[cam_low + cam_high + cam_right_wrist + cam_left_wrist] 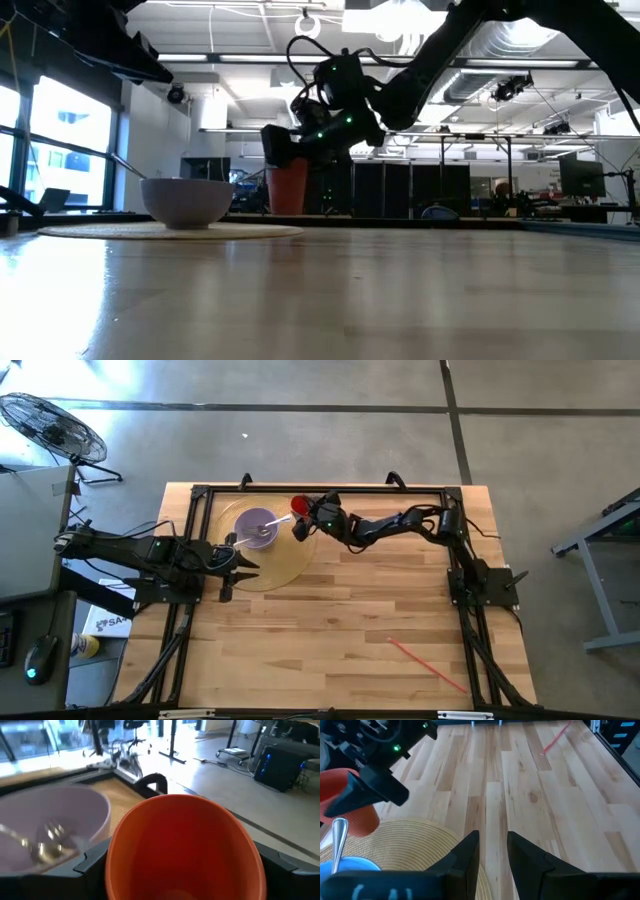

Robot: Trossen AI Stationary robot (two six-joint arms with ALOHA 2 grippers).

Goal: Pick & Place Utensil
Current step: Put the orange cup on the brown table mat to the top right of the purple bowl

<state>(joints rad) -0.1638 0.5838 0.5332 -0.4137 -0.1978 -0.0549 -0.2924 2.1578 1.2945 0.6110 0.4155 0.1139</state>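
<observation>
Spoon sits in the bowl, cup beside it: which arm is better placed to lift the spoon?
Left, probably. The left gripper hovers open beside the bowl holding the spoon; the right gripper straddles the orange cup.

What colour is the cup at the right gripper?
The cup is orange-red, plainest in the right wrist view, between the right gripper's fingers.

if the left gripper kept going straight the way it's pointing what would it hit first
Probably nothing close: the left gripper points across the round woven placemat's edge onto the bare wooden table. The thin red straw lies far ahead, slightly off line; depth is unclear.
</observation>
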